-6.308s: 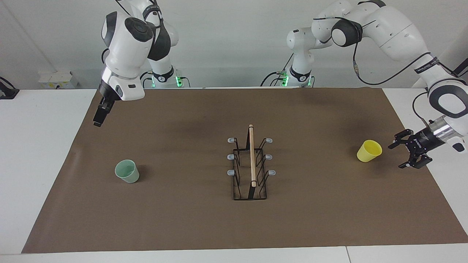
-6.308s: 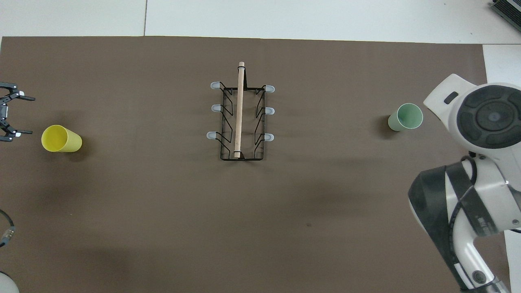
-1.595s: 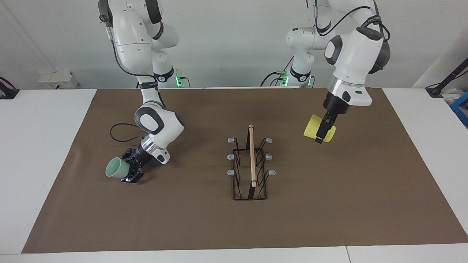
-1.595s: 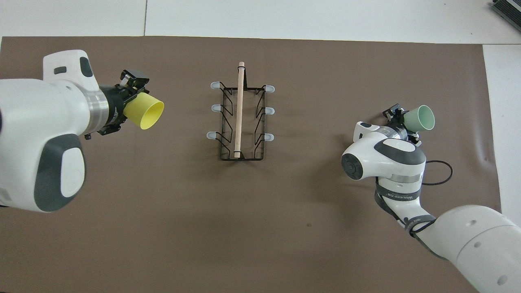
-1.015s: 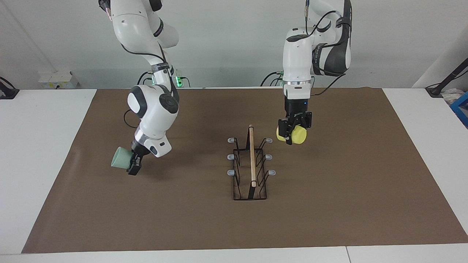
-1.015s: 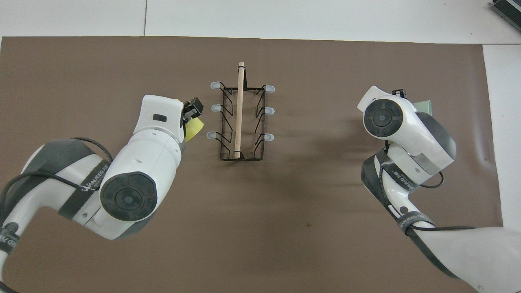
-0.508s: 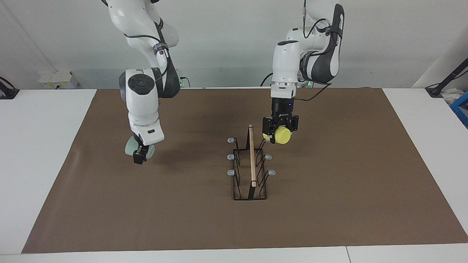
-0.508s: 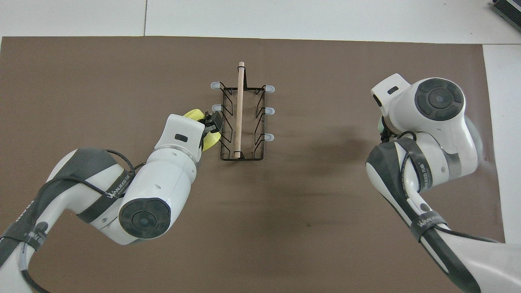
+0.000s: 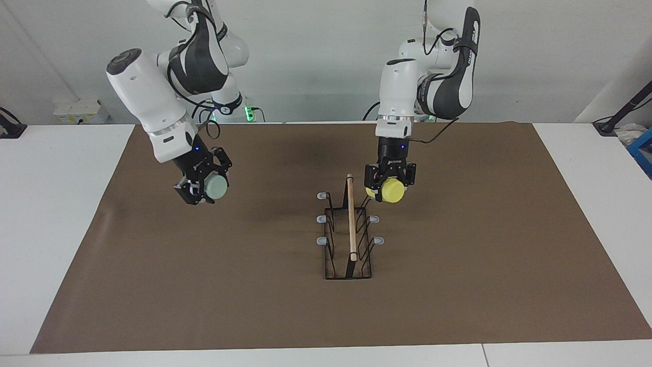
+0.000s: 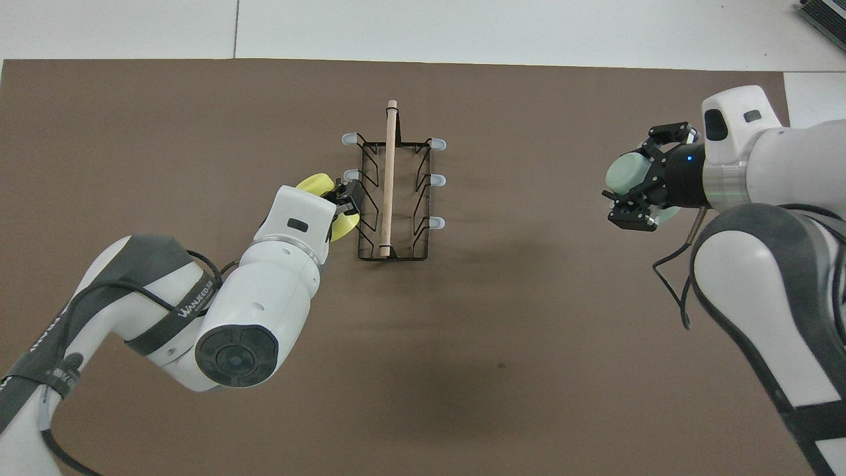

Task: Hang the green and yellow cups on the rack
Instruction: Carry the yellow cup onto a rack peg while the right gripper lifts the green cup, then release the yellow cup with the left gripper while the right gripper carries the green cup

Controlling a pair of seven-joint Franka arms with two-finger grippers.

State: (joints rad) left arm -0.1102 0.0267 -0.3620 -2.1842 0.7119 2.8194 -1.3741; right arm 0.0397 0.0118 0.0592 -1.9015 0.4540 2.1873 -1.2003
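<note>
Yellow cup point(image 9: 392, 190) is clamped in the left end effector point(image 9: 389, 186), up in the air right beside the rack's point(image 9: 349, 229) wooden rod point(image 9: 351, 216), over the pegs on the left arm's side. Green cup point(image 9: 215, 187) is gripped by the right end effector point(image 9: 202, 184), raised over the brown mat point(image 9: 458, 285) covering the counter, well apart from the rack toward the right arm's end. Left arm's strap reads "WANJEED" or something like it.

Two white arms, glossy shells, dark grey joint covers and round end caps. Black cables loop along the links. Black strap with white lettering on forearm. Silver wrist rings, black grippers, green lights at bases.
</note>
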